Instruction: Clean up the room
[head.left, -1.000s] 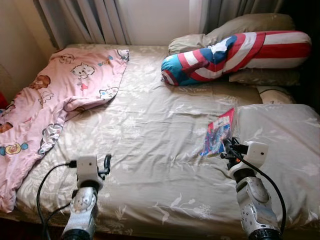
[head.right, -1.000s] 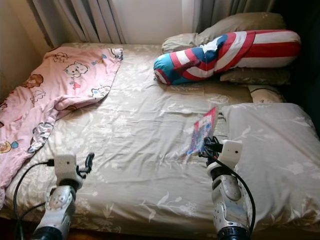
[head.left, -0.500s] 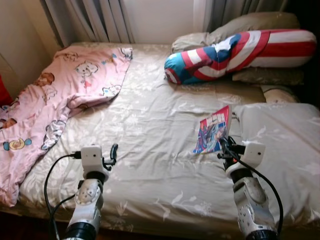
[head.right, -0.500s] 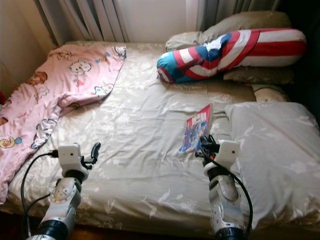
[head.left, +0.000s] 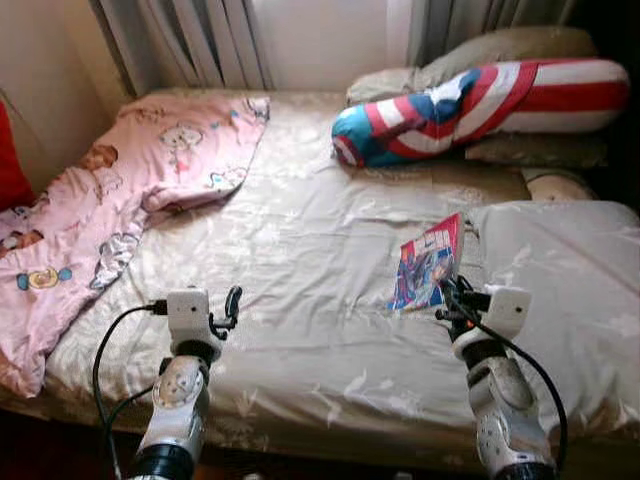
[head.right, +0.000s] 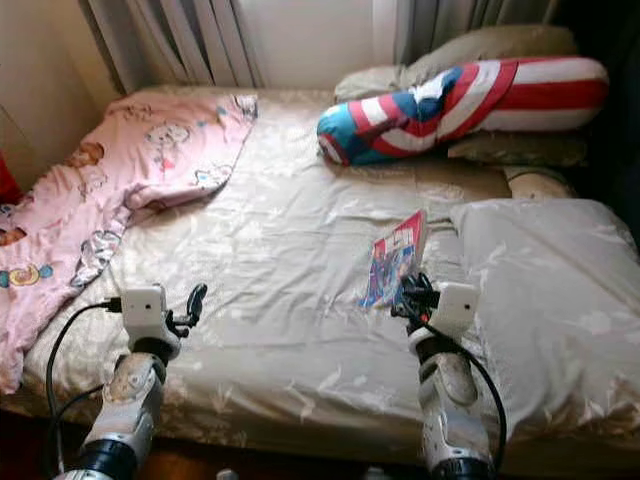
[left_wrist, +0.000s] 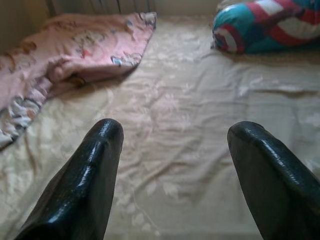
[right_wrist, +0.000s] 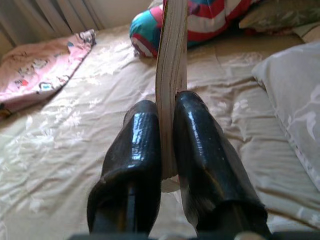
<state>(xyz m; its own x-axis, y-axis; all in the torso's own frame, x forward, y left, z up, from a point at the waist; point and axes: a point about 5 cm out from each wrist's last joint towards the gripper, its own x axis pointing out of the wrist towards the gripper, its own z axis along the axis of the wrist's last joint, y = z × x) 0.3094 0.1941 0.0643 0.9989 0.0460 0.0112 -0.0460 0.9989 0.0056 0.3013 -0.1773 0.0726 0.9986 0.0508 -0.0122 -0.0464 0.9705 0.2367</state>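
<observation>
Comic book (head.left: 428, 264) is held upright on its edge over the bed (head.left: 300, 250), pinched at its lower end by the right claw (right_wrist: 167, 142), whose two black fingers (right_wrist: 135, 145) are pressed against both sides of the page block. It is seen just beside the grey pillow (head.left: 560, 290), towards the bed's right side. The left claw (left_wrist: 172, 165) is held low over the beige sheet near the bed's front edge, its fingers (left_wrist: 95, 170) spread wide with nothing between them. A pink cartoon blanket (head.left: 120, 200) is draped over the left side, and a red, white and blue striped bolster (head.left: 470, 100) is laid near the head
</observation>
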